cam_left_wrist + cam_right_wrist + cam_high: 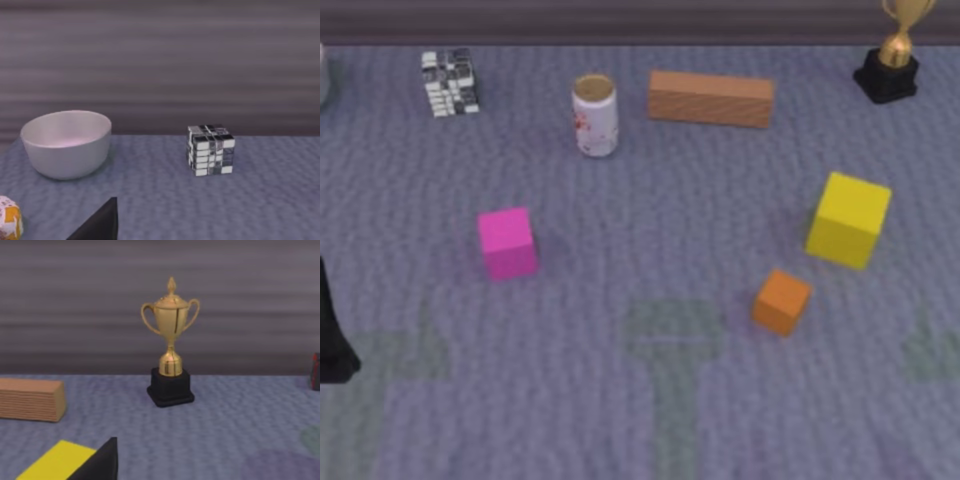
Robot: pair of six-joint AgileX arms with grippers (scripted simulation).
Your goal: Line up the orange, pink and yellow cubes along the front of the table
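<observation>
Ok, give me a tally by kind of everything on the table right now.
Plain cubes: 3 (pink cube, orange cube, yellow cube)
Patterned cube: 1
Wooden block: 1
Can: 1
Trophy: 1
Bowl: 1
Other items, partly in view: at least 2
Total: at least 10

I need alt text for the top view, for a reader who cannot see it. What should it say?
Three cubes sit apart on a greyish-purple table: a pink cube at left, a yellow cube at right, a small orange cube just in front of it. Along the back stand a patterned cube, a can, a wooden block and a trophy.
</observation>
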